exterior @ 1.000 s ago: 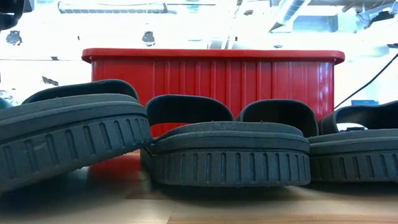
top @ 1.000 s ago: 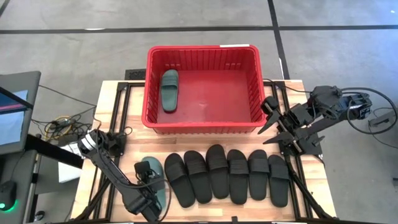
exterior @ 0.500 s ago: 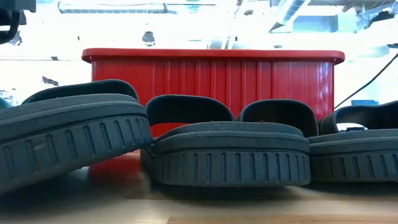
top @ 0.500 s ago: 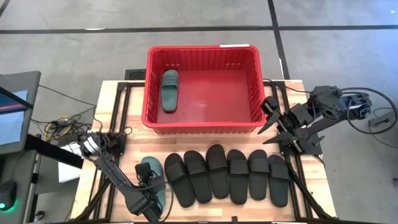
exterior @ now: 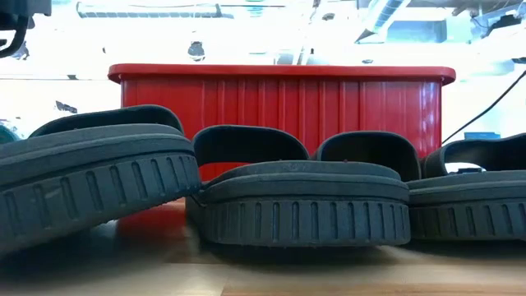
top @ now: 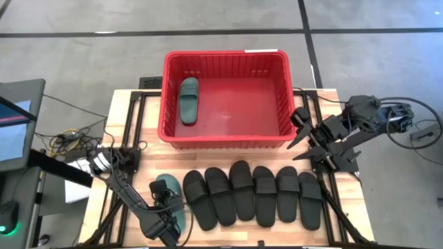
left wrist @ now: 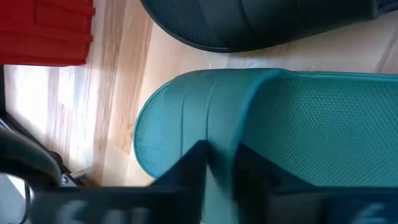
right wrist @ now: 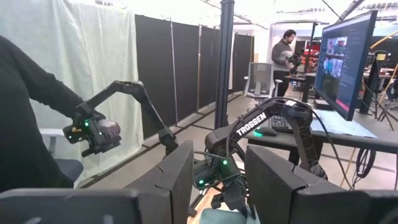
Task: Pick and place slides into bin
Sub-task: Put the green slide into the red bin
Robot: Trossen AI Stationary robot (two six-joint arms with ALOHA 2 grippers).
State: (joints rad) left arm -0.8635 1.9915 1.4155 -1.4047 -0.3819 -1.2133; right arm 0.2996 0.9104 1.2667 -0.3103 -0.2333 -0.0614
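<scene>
A sage-green slide (top: 165,185) lies at the table's near left, sole down, and fills the left wrist view (left wrist: 323,124). My left gripper (top: 168,205) stands over it, shut on its strap. A second green slide (top: 189,100) lies inside the red bin (top: 225,54) at the far middle. Several black slides (top: 252,194) lie side by side along the near edge, and their soles fill the low view (exterior: 304,210). My right gripper (top: 299,135) waits open at the table's right edge, with nothing between its fingers (right wrist: 177,180). My left gripper (left wrist: 217,186) comes at the green slide from above, pointing down. Its two fingers (left wrist: 186,177) close on the wide strap (left wrist: 219,130), and a narrow strip of green shows between them. The slide lies flat with its sole on the table.
The bin's near wall (exterior: 279,107) rises behind the row of black slides. Bare wood shows between the bin and the row. A monitor and cables sit off the table's left side. People and other robot arms show in the room beyond the table in the right wrist view.
My left gripper has sunk a little and shifted toward the table's near edge, onto the green slide. The slide lies where it was.
</scene>
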